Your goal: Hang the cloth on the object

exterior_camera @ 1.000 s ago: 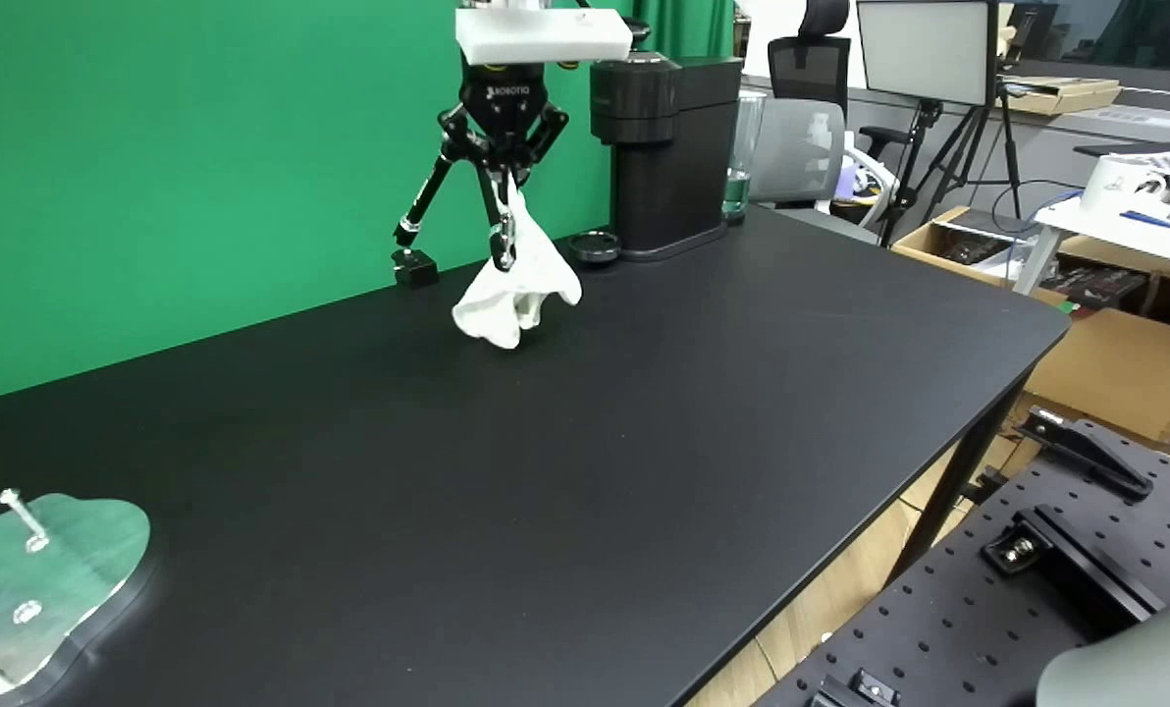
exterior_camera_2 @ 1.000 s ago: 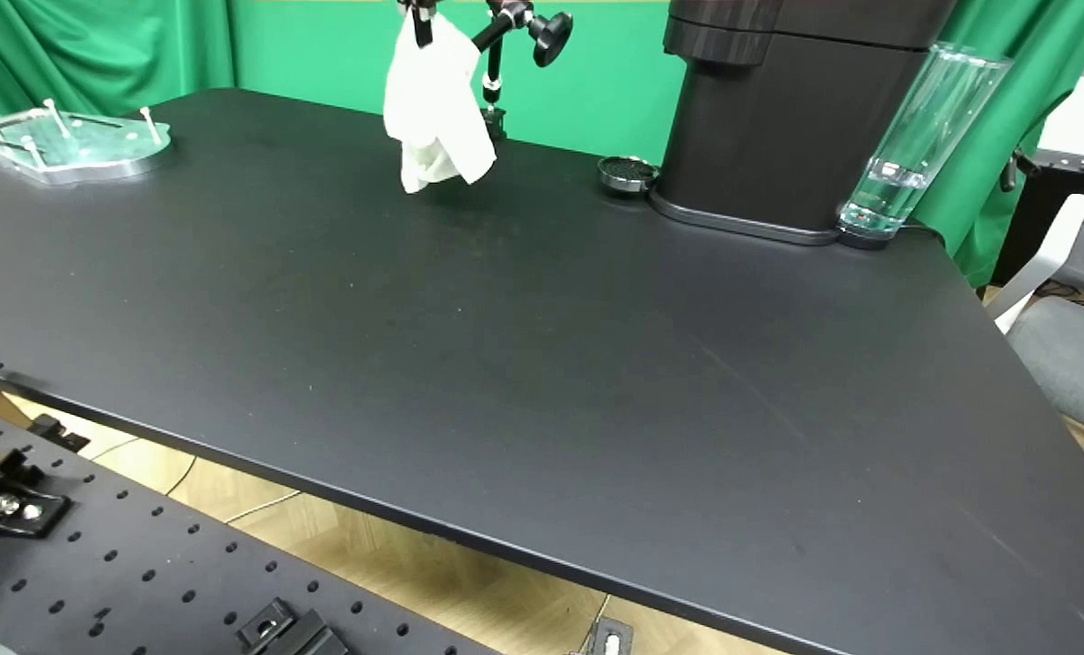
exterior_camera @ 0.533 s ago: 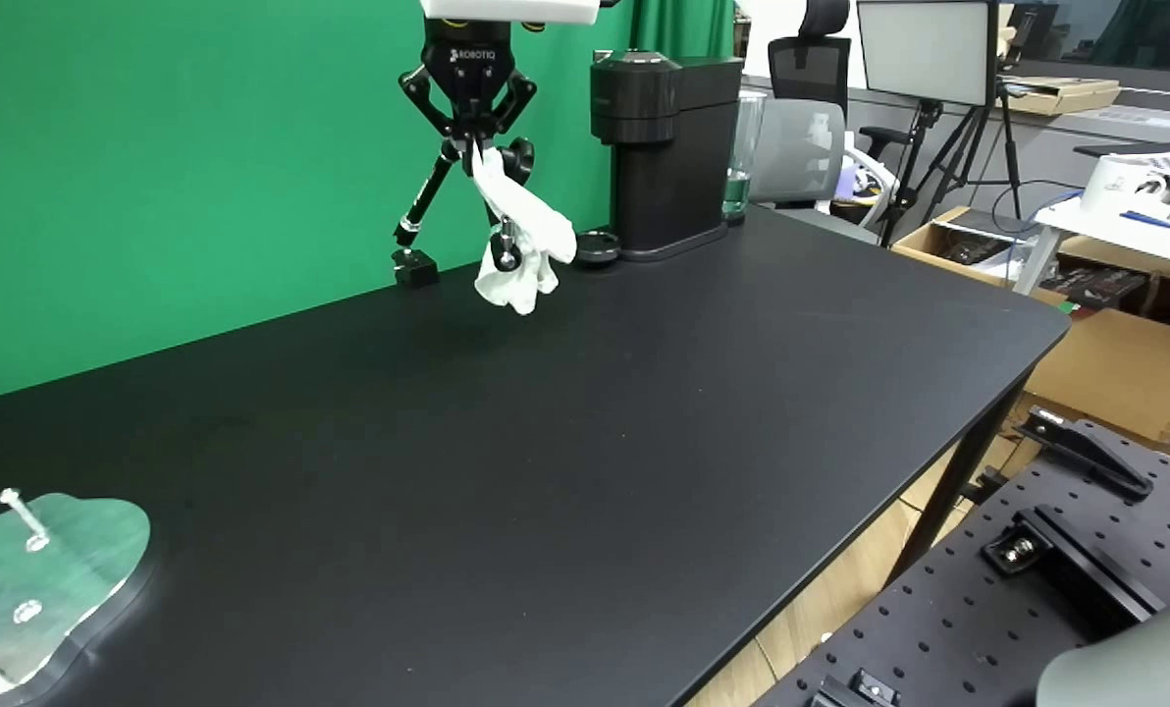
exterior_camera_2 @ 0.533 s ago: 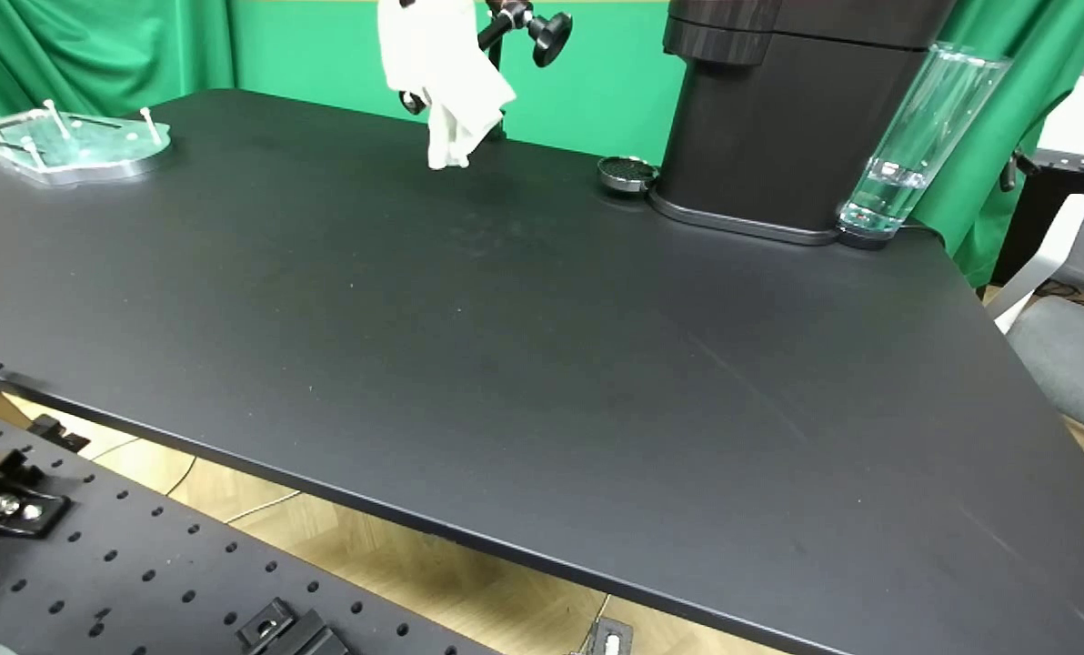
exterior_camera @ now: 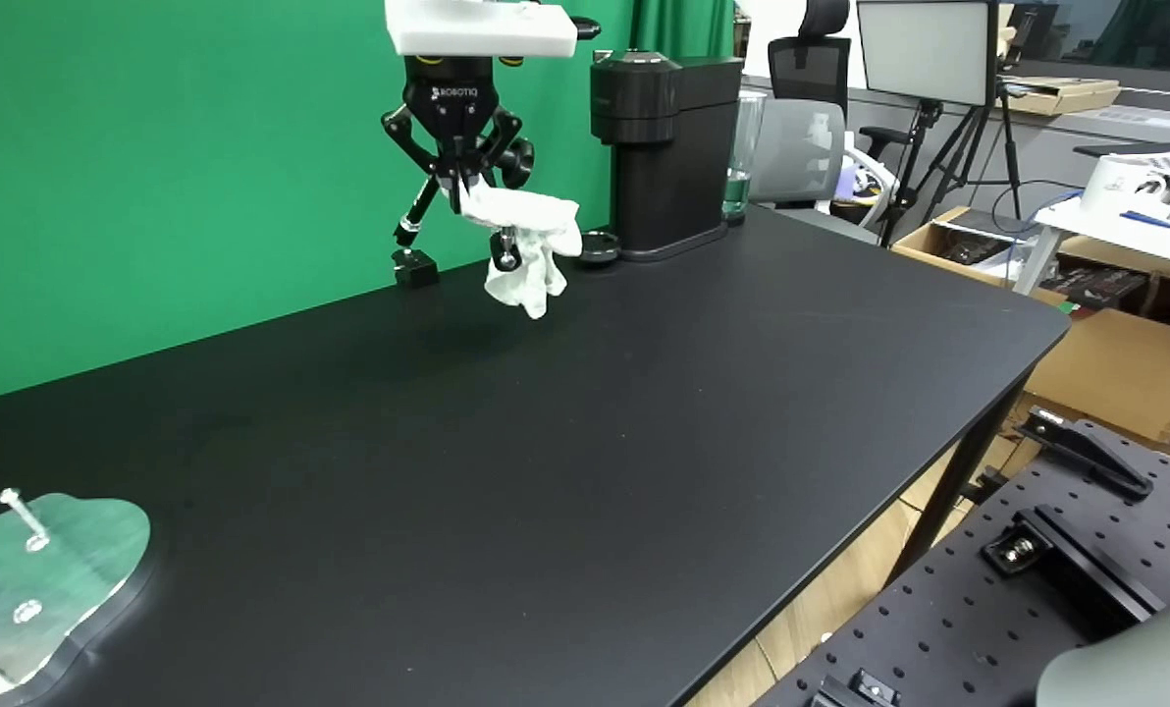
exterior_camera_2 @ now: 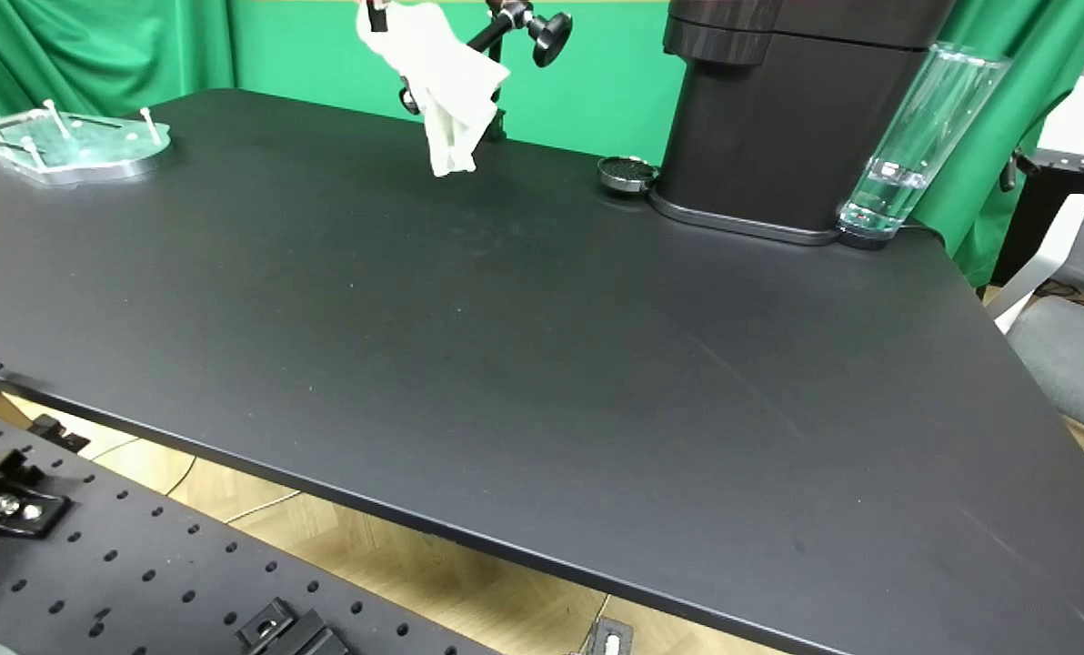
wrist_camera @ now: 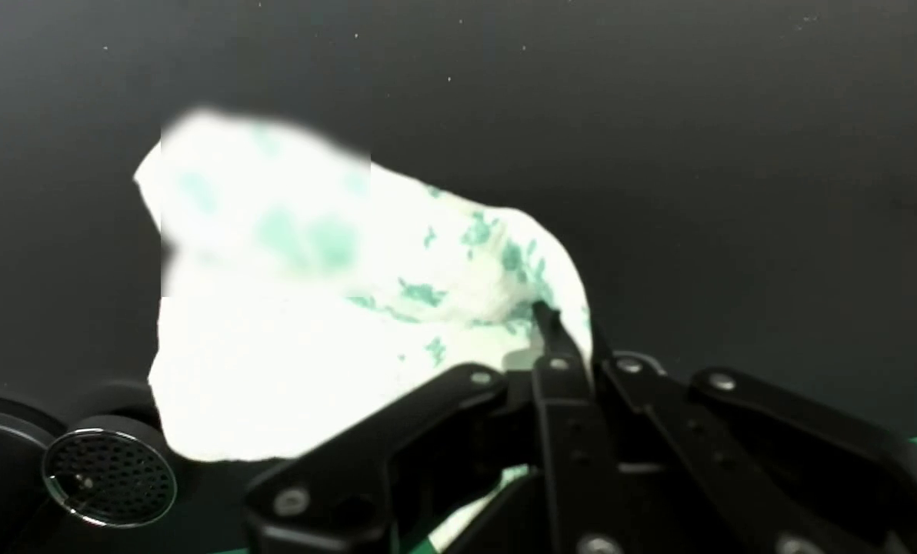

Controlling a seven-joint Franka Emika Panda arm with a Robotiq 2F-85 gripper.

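Observation:
My gripper (exterior_camera: 459,201) is shut on one end of the white cloth (exterior_camera: 536,255), above the table's far side. From there the cloth runs right and hangs down beside the black jointed stand, the object (exterior_camera: 418,211). The stand's tip (exterior_camera: 505,251) shows in front of the cloth. In an exterior view the cloth (exterior_camera_2: 456,82) covers part of the stand's arm (exterior_camera_2: 487,36); the gripper (exterior_camera_2: 376,16) is cut off by the top edge. Whether the cloth rests on the arm, I cannot tell. In the wrist view, green marks show on the cloth (wrist_camera: 274,377) at the fingertips (wrist_camera: 551,323).
A black boxy machine (exterior_camera: 659,157) with a clear water tank (exterior_camera_2: 915,146) stands right of the stand. A small round drip tray (exterior_camera_2: 627,174) sits before it. A greenish clear plate with upright bolts (exterior_camera: 84,550) lies on the table. A green wall is close behind.
In both exterior views my gripper has moved left, rising and then dipping slightly, still holding the cloth. The cloth's lower edge has lifted, and its upper part now stretches more sideways past the stand's tip.

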